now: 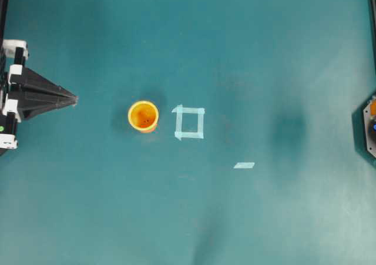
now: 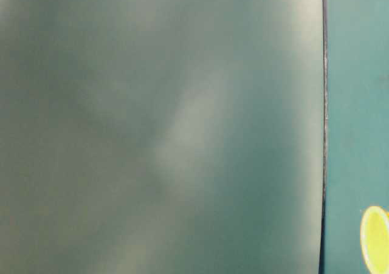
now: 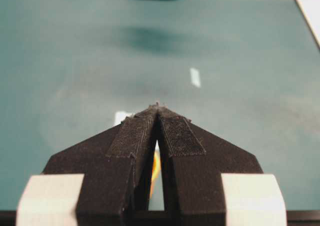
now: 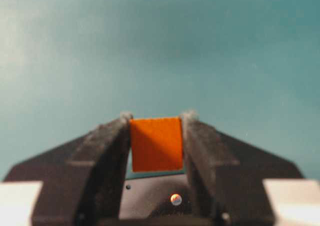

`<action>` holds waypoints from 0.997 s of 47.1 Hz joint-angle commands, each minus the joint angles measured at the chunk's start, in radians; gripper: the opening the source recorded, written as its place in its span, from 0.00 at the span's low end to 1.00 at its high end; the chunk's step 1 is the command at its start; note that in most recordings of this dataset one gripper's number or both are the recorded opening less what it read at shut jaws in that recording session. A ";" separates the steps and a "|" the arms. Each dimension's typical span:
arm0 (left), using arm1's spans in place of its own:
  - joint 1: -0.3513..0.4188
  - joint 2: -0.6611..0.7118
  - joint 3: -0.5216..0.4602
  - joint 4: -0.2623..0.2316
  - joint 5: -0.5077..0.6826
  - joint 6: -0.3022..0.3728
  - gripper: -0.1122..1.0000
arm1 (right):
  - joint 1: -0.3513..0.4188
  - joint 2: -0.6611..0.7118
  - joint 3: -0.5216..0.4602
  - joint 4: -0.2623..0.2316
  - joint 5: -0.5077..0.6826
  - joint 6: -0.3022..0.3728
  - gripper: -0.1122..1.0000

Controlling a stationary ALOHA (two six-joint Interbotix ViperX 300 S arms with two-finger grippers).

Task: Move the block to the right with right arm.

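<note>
In the right wrist view the small orange block [image 4: 156, 143] sits squarely between the two black fingers of my right gripper [image 4: 156, 118], which is shut on it above the teal table. Overhead, only a piece of a grey, many-sided object shows at the far right edge, and the block cannot be made out there. My left gripper [image 1: 75, 99] rests at the far left with its pointed jaws shut [image 3: 157, 105] and nothing between them.
A round orange cup [image 1: 143, 116] stands left of centre, with a pale tape square [image 1: 189, 123] just to its right and a short tape strip [image 1: 244, 165] further right. The cup's rim [image 2: 375, 240] shows in the table-level view.
</note>
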State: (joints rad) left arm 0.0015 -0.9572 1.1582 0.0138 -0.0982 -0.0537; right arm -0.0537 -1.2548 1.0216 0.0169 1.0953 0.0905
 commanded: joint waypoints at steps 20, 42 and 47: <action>0.000 0.006 -0.031 0.002 -0.006 0.000 0.10 | 0.002 -0.017 -0.021 0.003 0.009 0.000 0.46; 0.000 0.006 -0.031 0.000 -0.006 0.000 0.10 | 0.000 -0.014 -0.018 0.003 0.009 -0.002 0.47; 0.000 0.006 -0.031 0.002 -0.006 0.000 0.10 | 0.000 -0.015 -0.017 0.003 0.009 -0.002 0.46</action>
State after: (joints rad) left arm 0.0015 -0.9587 1.1597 0.0138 -0.0997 -0.0552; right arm -0.0537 -1.2778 1.0216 0.0153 1.1091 0.0905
